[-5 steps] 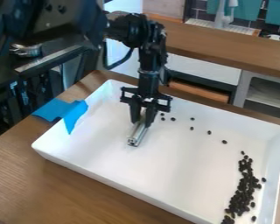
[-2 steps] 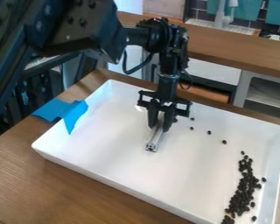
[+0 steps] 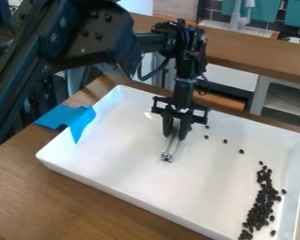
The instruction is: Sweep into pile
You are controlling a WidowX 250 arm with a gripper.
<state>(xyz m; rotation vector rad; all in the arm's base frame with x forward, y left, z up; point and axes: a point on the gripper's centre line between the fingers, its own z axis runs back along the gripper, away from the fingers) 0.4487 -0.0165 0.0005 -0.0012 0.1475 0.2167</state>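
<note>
Claw (image 3: pixel 176 135) clamped on bar (image 3: pixel 169 151), from tray (image 3: pixel 124 192) centre toward 12 o'clock. Beans (image 3: pixel 259 207) massed at 4 o'clock, several scattered toward 2. Tape (image 3: pixel 63 117) at 10 o'clock.

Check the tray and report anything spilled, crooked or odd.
A few small dark beans lie strung out, away from the dense dark-bean cluster along the white rectangular tray's right side. Crumpled blue tape sits askew over its left rim. Nothing looks damaged.
</note>
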